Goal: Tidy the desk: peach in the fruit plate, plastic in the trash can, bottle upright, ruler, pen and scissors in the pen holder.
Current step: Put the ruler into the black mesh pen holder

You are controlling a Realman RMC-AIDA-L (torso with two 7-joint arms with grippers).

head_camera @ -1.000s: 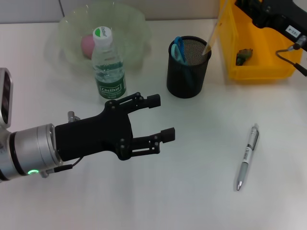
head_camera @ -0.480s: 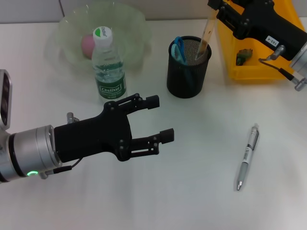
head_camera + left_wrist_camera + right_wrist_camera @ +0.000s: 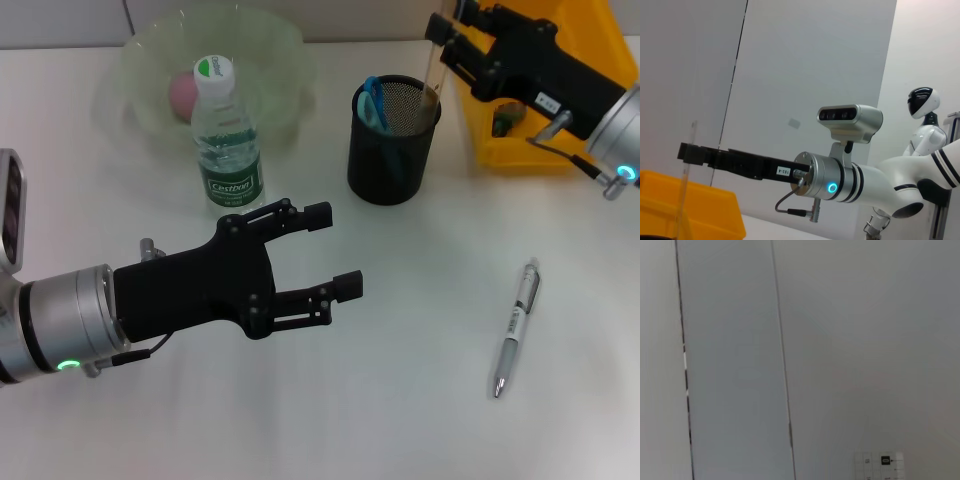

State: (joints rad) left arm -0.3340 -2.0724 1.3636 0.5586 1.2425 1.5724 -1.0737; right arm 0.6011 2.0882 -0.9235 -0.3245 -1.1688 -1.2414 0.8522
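The left gripper (image 3: 332,248) is closest to us, hanging over the white desk (image 3: 400,400). Its two black fingers are spread wide apart, and there is nothing between them.

To the right of it, the pen (image 3: 515,328) lies flat on the desk, all by itself, well apart from both grippers.

A bit farther back stands the bottle (image 3: 225,135). It is upright, with its white and green cap on top. It stands just in front of the fruit plate (image 3: 270,50), a clear round bowl. The pink peach (image 3: 182,93) sits inside the bowl, partly hidden behind the bottle.

To the right of the bottle is the pen holder (image 3: 392,140), a black mesh cup. The blue handles of the scissors (image 3: 372,101) stick out of it on the left side.

The right gripper (image 3: 448,38) is up over the far right rim of the cup. Its fingers are pinched on the ruler (image 3: 432,75), a clear strip that stands nearly upright, with its low end inside the cup.

Farthest back on the right is the trash can (image 3: 530,140), a yellow bin. A small dark thing lies inside it, but I cannot tell what it is.
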